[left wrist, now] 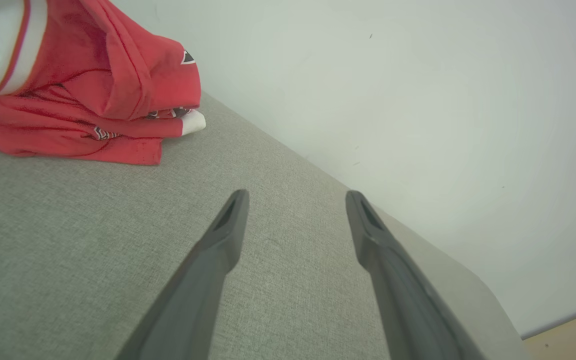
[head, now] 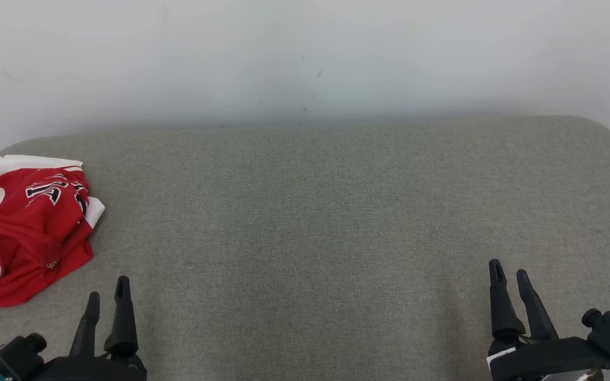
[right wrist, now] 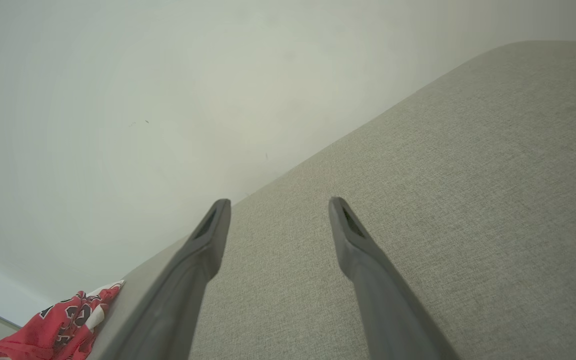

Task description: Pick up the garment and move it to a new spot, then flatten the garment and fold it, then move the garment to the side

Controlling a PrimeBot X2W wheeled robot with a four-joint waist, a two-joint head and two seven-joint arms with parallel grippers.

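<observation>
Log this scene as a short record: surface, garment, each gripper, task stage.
surface: grey woven fabric pad, set against a pale wall
garment: red and white jersey with black lettering, bunched in a heap at the pad's left edge, not flattened
left gripper: open, empty, near the jersey but apart from it
right gripper: open, empty, at the pad's near right
task stage: jersey not yet picked up

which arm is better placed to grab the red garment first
Left, likely. The left gripper is open close by the crumpled red garment; the right gripper, also open, is far across the grey surface.
</observation>
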